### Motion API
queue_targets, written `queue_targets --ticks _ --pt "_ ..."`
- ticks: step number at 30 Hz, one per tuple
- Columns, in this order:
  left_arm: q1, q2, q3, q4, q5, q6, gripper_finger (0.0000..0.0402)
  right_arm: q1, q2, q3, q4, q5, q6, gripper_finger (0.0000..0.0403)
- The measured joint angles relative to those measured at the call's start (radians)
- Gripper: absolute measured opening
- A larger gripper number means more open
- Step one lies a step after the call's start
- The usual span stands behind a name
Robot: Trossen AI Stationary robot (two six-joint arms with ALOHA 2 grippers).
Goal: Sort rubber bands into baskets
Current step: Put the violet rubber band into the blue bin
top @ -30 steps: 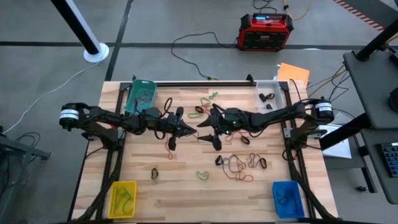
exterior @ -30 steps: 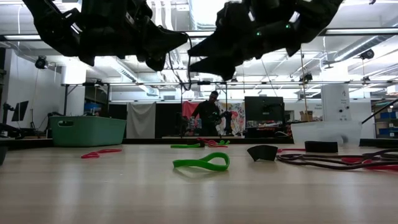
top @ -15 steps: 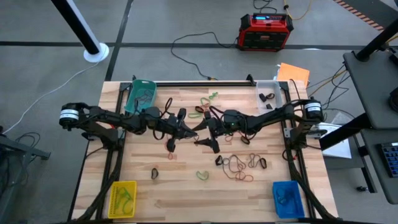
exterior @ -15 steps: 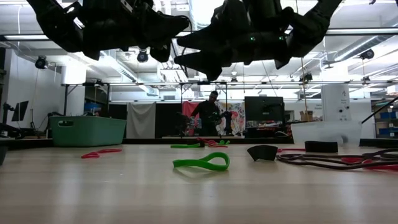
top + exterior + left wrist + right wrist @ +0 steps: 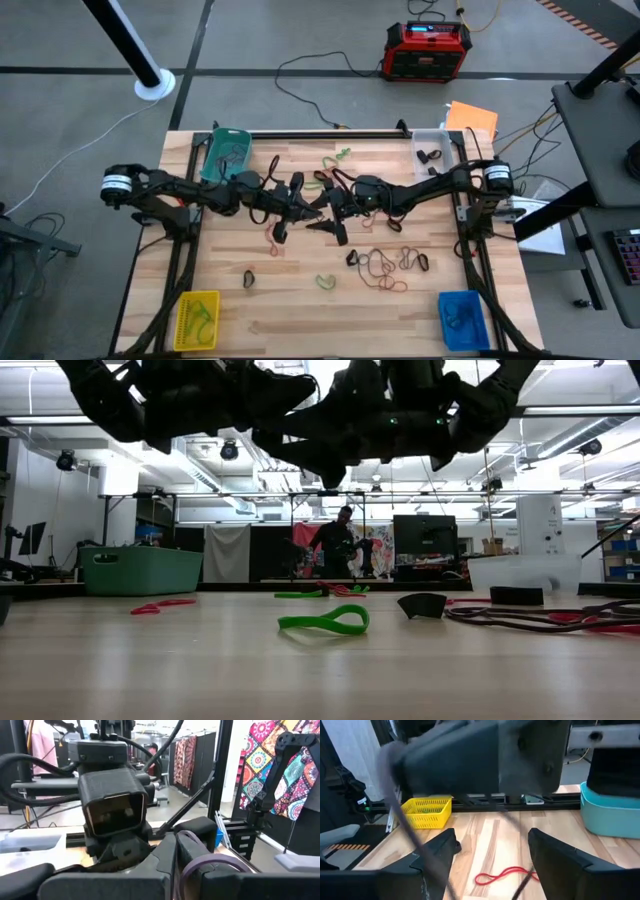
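High over the table's middle, my left gripper (image 5: 312, 203) is shut on a purplish-brown rubber band (image 5: 214, 863). My right gripper (image 5: 326, 212) faces it, open, with its fingers (image 5: 436, 851) on either side of the left fingertips. One strand of the band (image 5: 405, 827) slants down past a right finger. The teal basket (image 5: 225, 152) and clear basket (image 5: 435, 150) stand at the far corners. The yellow basket (image 5: 197, 318) and blue basket (image 5: 462, 318) stand at the near corners. More rubber bands (image 5: 385, 262) lie flat on the wood. My left gripper pinches the rubber band between its two shut fingers (image 5: 167, 862). The fingers lie level and point toward the table's right. A loop of the band (image 5: 220, 861) curls out beside them, and the band is lifted clear of the table. My right gripper: I cannot tell whether a finger touches the hanging strand (image 5: 417, 851).
A red band (image 5: 502, 873) lies on the table below the grippers. A green band (image 5: 325, 622) and a black one (image 5: 422, 605) lie nearer the front edge, with more bands (image 5: 330, 160) near the far edge. A person (image 5: 338, 540) stands in the room beyond the table.
My right gripper has gone toward the table's left, up to my left gripper, and has tipped; its open fingers now flank the left fingertips. My left gripper has risen slightly and edged toward the right, still shut on the band.
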Motion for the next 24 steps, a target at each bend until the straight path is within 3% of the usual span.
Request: queue_targets --ticks 6,13,17,24 --pt "-0.002 0.012 -0.001 0.004 0.000 0.000 0.0000 0.000 0.000 -0.001 -0.006 0.001 -0.004 0.0187" --pt "-0.002 0.012 -0.004 0.000 -0.001 -0.027 0.0001 0.000 0.000 -0.001 -0.022 0.003 -0.045 0.0028" --pt "-0.002 0.012 -0.004 -0.038 0.000 -0.035 0.0027 0.000 0.000 -0.001 -0.027 0.003 -0.045 0.0011" --pt "0.011 -0.006 -0.005 -0.167 -0.001 -0.050 0.0134 0.000 -0.026 -0.001 -0.110 0.003 -0.040 0.0009"
